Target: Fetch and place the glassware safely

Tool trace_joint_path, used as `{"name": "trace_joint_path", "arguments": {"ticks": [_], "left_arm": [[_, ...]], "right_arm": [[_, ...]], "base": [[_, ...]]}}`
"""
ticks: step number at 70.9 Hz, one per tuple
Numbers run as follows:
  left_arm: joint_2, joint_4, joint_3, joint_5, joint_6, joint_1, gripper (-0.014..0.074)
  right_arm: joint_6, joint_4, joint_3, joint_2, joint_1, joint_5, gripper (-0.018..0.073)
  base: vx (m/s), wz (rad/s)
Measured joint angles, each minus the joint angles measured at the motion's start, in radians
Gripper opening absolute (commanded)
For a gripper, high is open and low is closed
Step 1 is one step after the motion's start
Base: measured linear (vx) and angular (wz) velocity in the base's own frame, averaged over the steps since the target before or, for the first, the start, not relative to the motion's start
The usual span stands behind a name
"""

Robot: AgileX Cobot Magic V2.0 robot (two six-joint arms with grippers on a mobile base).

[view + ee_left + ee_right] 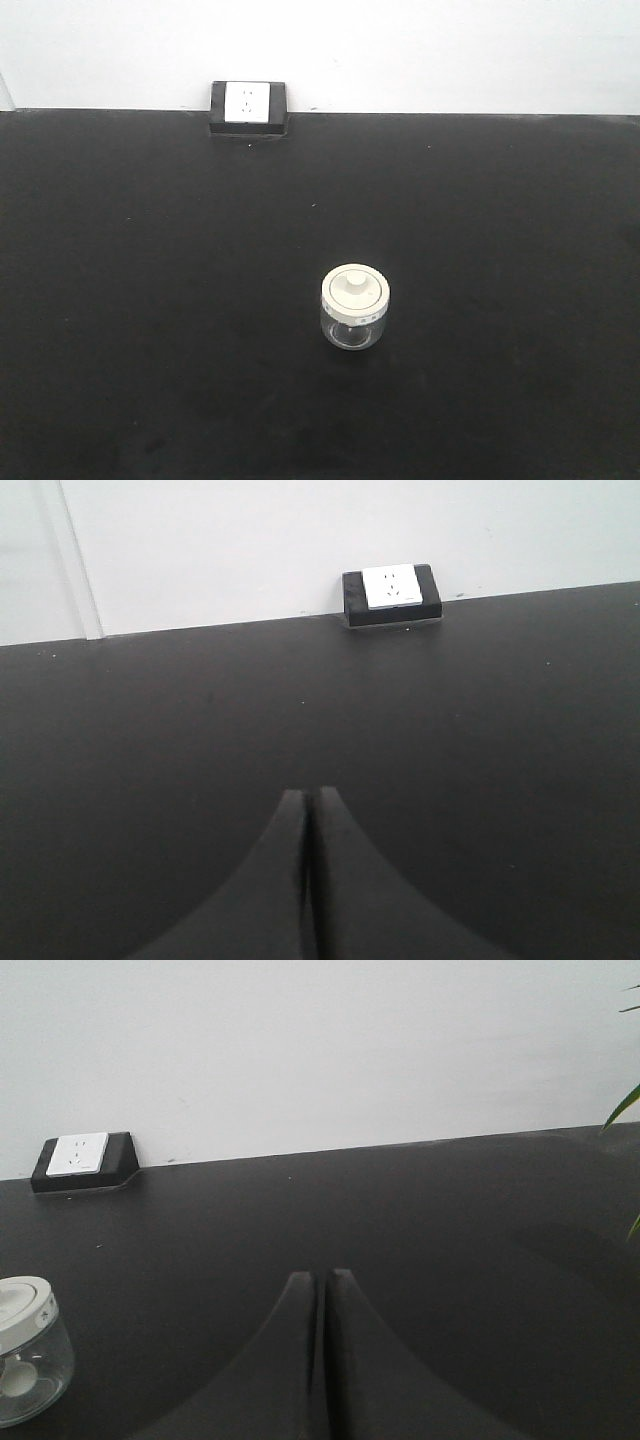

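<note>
The wide matte-black bench fills nearly the whole room view, running back to a plain white wall, where a black-framed white socket block sits at the bench's far edge. Low in each wrist view is a dark end effector: the left end effector and the right end effector both have their fingers pressed together, holding nothing. The small squat clear glass jar with the cream-white knobbed lid stands upright near the bench's middle, well apart from the socket block; from the right wrist it shows at the lower left, so that arm looks better placed. I'd say spread the fingers first, come in level, and grip the glass body below the lid rather than the knob, closing gently.
</note>
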Motion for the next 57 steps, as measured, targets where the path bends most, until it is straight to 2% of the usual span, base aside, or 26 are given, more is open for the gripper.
{"name": "trace_joint_path", "arguments": {"ticks": [57], "left_arm": [[0.000, 0.000, 0.000, 0.000, 0.000, 0.000, -0.0007]], "right_arm": [[0.000, 0.000, 0.000, 0.000, 0.000, 0.000, -0.0003]], "base": [[0.00, 0.00]]}}
